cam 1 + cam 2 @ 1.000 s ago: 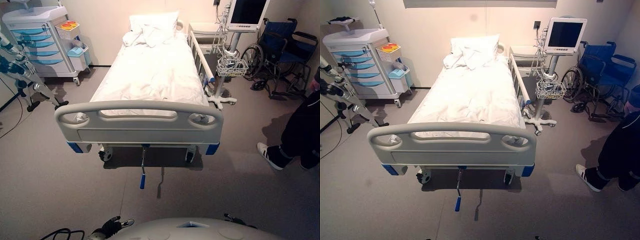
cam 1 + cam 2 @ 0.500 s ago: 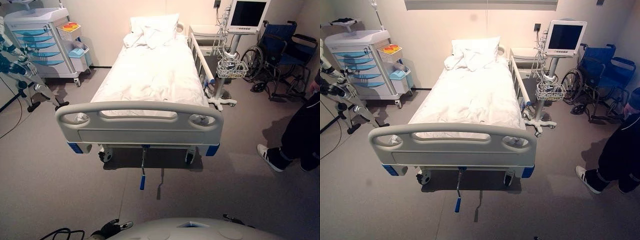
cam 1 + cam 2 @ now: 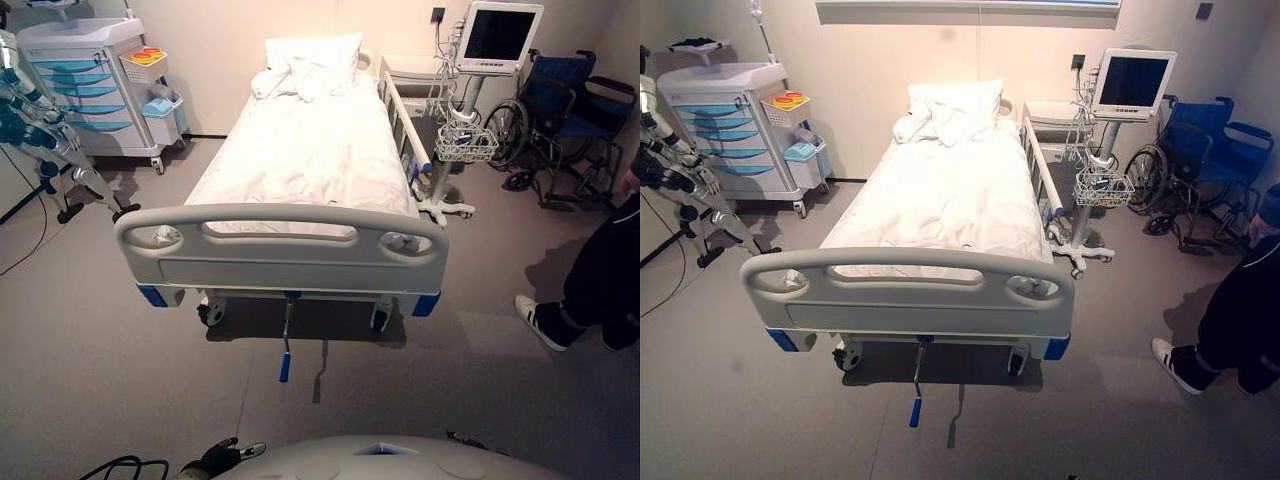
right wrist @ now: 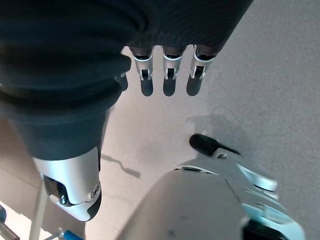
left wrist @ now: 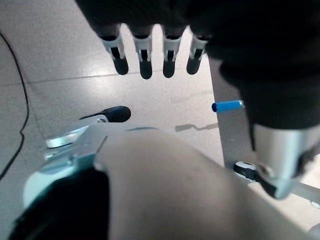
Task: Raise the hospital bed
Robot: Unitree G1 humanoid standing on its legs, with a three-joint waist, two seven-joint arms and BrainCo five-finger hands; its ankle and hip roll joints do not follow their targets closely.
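The hospital bed (image 3: 940,200) stands square in front of the robot, head end against the far wall, white sheet rumpled and a pillow (image 3: 955,105) at the top. Its grey footboard (image 3: 908,295) faces the robot, and from under the middle of it a crank (image 3: 916,385) with a blue grip sticks out towards the robot, low over the floor (image 3: 760,400). Nothing touches that crank. The left hand (image 5: 150,50) hangs low by the robot's side, fingers straight and relaxed, holding nothing; past its fingertips the blue grip shows, well apart. The right hand (image 4: 167,75) hangs the same way on the other side, fingers loose and straight over bare floor. To the left of the bed sits a cart (image 3: 735,125) with blue drawers. To the right stands a monitor (image 3: 1133,82) on a pole with a wire basket (image 3: 1102,188), then a blue wheelchair (image 3: 1205,160). A person (image 3: 1245,315) in dark clothes stands at the right edge.
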